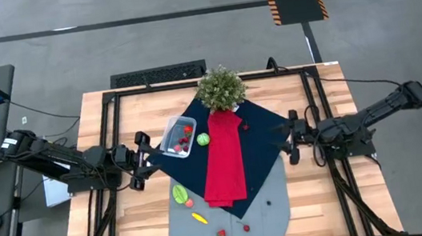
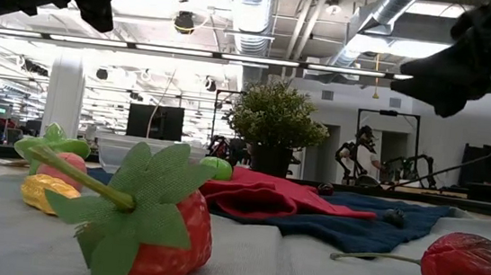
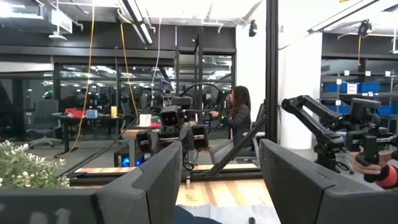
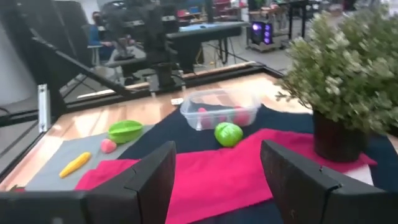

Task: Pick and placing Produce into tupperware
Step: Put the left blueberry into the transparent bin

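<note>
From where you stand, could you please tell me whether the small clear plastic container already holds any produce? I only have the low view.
Observer: Yes. The clear rounded container holds a few red and pink pieces.
Operator: Thanks. Where does the round green fruit lie?
Observer: The round green fruit lies on the dark blue cloth, outside the container, between it and the red cloth strip.
Operator: Are the grippers free?
Observer: Both are open and empty: left gripper beside the container, right gripper across the cloths.

Clear glossy plastic tupperware; red cloth; wood table
</note>
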